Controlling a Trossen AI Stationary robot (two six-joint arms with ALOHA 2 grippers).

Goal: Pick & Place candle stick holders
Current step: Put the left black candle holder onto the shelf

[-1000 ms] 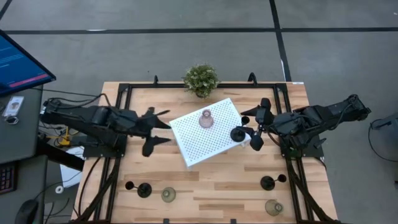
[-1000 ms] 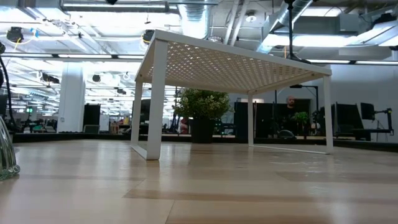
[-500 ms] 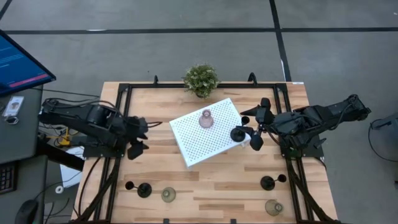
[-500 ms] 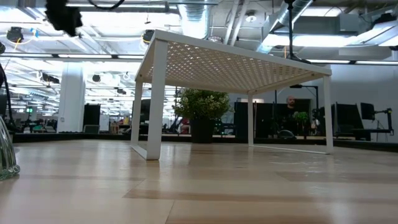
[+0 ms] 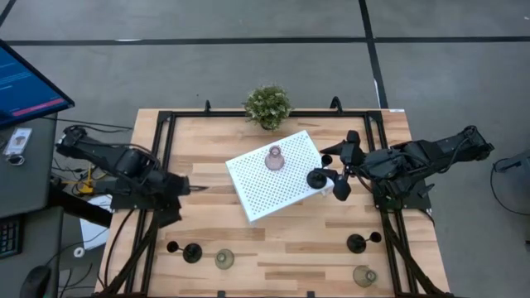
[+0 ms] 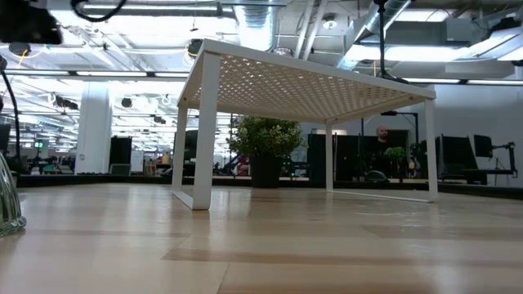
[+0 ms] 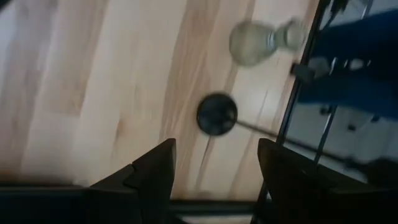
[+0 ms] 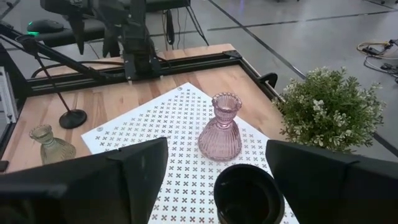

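Observation:
The white perforated tray [image 5: 273,178] stands on legs mid-table. On it stand the pink holder [image 5: 274,157] and, near its right edge, a black holder [image 5: 317,177]. My right gripper [image 5: 335,170] is open, its fingers on either side of that black holder's cup [image 8: 249,191] without touching it. My left gripper [image 5: 184,189] is open and empty over the table's left side, pointing down. Below it the left wrist view shows a black holder [image 7: 216,114] and an olive-green one [image 7: 254,42], both standing on the table.
A black holder [image 5: 358,242] and an olive-green holder [image 5: 363,276] stand at the near right. The potted plant [image 5: 267,105] stands at the far edge behind the tray. Black frame rails [image 5: 157,165] run along the table's sides. Bare wood lies between the two near pairs.
My left gripper has drawn back from the tray toward the table's left and near edges and has tipped over to point down at the table. My right gripper and the holders have kept still.

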